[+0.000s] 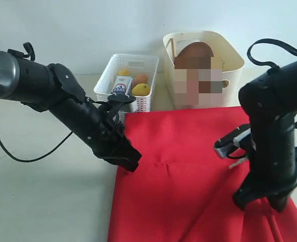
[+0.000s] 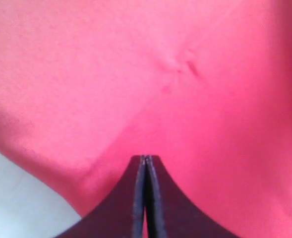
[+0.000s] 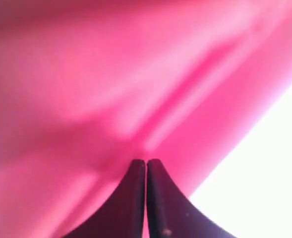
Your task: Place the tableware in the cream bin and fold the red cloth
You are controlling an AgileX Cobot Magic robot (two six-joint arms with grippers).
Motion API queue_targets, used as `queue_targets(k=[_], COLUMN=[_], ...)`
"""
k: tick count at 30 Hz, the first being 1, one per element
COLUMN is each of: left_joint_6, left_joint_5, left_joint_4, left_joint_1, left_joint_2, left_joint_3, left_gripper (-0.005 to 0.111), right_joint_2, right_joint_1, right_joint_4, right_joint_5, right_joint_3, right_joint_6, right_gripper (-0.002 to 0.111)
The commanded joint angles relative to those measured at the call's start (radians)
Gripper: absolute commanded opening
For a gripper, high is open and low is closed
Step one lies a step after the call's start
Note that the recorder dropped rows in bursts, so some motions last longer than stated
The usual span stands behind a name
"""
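A pale table stands before a white wall. The left gripper has its jaws pressed together with nothing between them, hovering above the red cloth near its left edge. The right gripper is likewise closed, with folds of the cloth bunching at its tips near the right side. The cloth lies spread over the table's front. Behind its far edge sits the cream bin, its contents partly blurred, with a white lattice basket just beside it.
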Motion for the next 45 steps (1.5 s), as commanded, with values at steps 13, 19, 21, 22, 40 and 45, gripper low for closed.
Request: queue_targets(k=[13, 19, 21, 22, 40, 45], left_joint_6=[0.009, 0.027, 0.027, 0.027, -0.06, -0.057], left_joint_5=[0.051, 0.06, 0.058, 0.058, 0.038, 0.027], left_joint_4=[0.0, 0.076, 0.093, 0.097, 0.182, 0.178], left_joint_1=[-0.038, -0.099, -0.112, -0.119, -0.126, -0.128], left_joint_2=[-0.002, -0.002, -0.002, -0.002, 0.053, 0.074], left_joint_3=[0.003, 0.003, 0.003, 0.003, 0.003, 0.003], left_gripper=[0.0, 0.0, 0.0, 0.0, 0.0, 0.0], right_joint_2=[-0.185, -0.049, -0.011, 0.001, -0.005, -0.068], right_joint_1=[0.003, 0.003, 0.003, 0.003, 0.003, 0.003], right_joint_4=[0.612, 0.694, 0.689, 0.689, 0.061, 0.061], right_joint_5=[-0.342, -0.435, -0.483, -0.501, -0.197, -0.176], right_joint_3=[0.078, 0.078, 0.078, 0.078, 0.078, 0.078], right_joint_6=[-0.384, -0.483, -0.483, -0.483, 0.059, 0.059], right_gripper=[0.002, 0.002, 0.002, 0.002, 0.002, 0.002])
